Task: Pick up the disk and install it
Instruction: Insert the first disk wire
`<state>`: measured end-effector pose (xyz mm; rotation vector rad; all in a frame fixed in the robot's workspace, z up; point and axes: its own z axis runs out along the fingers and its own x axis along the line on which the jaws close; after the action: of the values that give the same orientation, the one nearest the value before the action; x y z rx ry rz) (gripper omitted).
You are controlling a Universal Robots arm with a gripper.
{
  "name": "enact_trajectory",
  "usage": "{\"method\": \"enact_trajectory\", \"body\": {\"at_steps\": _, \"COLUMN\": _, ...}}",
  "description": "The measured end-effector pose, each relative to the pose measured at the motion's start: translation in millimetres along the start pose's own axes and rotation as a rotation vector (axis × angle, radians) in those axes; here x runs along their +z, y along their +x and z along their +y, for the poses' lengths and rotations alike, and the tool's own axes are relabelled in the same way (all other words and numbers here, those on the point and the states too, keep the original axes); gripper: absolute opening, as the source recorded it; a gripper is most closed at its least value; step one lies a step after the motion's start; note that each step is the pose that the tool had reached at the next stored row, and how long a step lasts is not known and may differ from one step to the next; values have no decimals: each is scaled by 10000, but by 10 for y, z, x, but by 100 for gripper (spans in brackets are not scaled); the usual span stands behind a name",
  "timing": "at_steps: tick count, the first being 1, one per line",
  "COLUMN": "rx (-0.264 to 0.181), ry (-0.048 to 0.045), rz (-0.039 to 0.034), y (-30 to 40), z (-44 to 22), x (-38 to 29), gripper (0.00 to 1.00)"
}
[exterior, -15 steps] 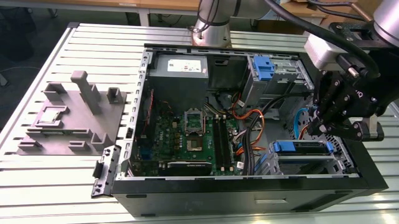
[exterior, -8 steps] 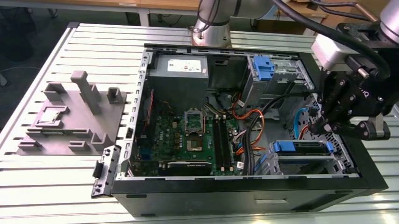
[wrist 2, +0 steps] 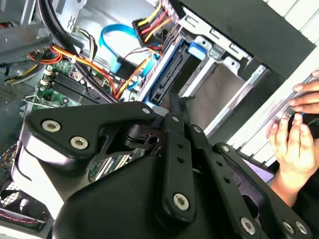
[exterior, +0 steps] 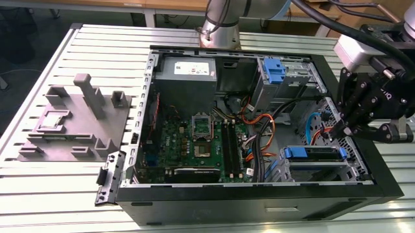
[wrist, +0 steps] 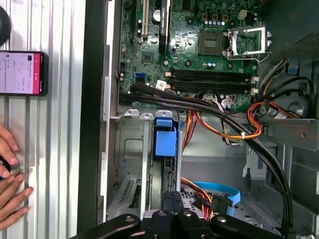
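The arm's silver base column (exterior: pixel 217 24) stands at the far side of the scene, and from the exterior view's upper right its black cabled wrist reaches down and ends in the black gripper (exterior: pixel 347 127), whose linkage converges toward a low point at the exterior view's right. In both wrist views the gripper's black bolted linkage bars (wrist 2: pixel 169 164) fill the near foreground, drawn in together toward one narrow tip. A person's hands (wrist 2: pixel 294 132) rest off to the side, fingers curled, one of them (wrist: pixel 10 191) seen in the first wrist view as well.
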<state>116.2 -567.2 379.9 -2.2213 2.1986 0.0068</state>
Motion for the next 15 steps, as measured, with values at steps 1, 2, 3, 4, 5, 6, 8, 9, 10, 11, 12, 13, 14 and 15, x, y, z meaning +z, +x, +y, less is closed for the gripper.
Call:
{"method": "enact_trajectory", "body": {"at_steps": 1, "rx": -1, "ry": 0, "rz": 10, "y": -8, "z": -13, "x": 5, "gripper": 10}}
{"method": "enact_trajectory", "body": {"at_steps": 2, "rx": -2, "ry": -1, "rz": 22, "y": -16, "z": -25, "x": 9, "gripper": 10}}
{"method": "enact_trajectory", "body": {"at_steps": 3, "rx": -2, "ry": -1, "rz": 36, "y": -25, "z": -38, "x": 12, "gripper": 10}}
{"method": "enact_trajectory", "body": {"at_steps": 4, "rx": -2, "ry": 0, "rz": 48, "y": -33, "z": -50, "x": 16, "gripper": 10}}
{"method": "enact_trajectory", "body": {"at_steps": 5, "rx": -3, "ry": -1, "rz": 63, "y": -41, "z": -62, "x": 20, "gripper": 10}}
{"method": "enact_trajectory", "body": {"at_steps": 6, "rx": -3, "ry": -1, "rz": 78, "y": -49, "z": -74, "x": 24, "gripper": 10}}
{"method": "enact_trajectory", "body": {"at_steps": 8, "rx": -4, "ry": -1, "rz": 114, "y": -68, "z": -100, "x": 31, "gripper": 10}}
{"method": "enact_trajectory", "body": {"at_steps": 9, "rx": -4, "ry": -2, "rz": 131, "y": -77, "z": -112, "x": 36, "gripper": 10}}
{"method": "enact_trajectory", "body": {"at_steps": 10, "rx": -5, "ry": -2, "rz": 149, "y": -86, "z": -125, "x": 40, "gripper": 10}}
{"method": "enact_trajectory", "body": {"at_steps": 11, "rx": -5, "ry": -2, "rz": 169, "y": -96, "z": -138, "x": 45, "gripper": 10}}
{"method": "enact_trajectory", "body": {"at_steps": 12, "rx": -6, "ry": -3, "rz": 192, "y": -107, "z": -150, "x": 49, "gripper": 10}}
{"method": "enact_trajectory", "body": {"at_steps": 13, "rx": -5, "ry": -3, "rz": 216, "y": -119, "z": -164, "x": 54, "gripper": 10}}
{"method": "enact_trajectory", "body": {"at_steps": 14, "rx": -6, "ry": -3, "rz": 242, "y": -132, "z": -176, "x": 59, "gripper": 10}}
{"method": "enact_trajectory", "body": {"at_steps": 15, "rx": -6, "ry": -3, "rz": 269, "y": -146, "z": -185, "x": 64, "gripper": 10}}
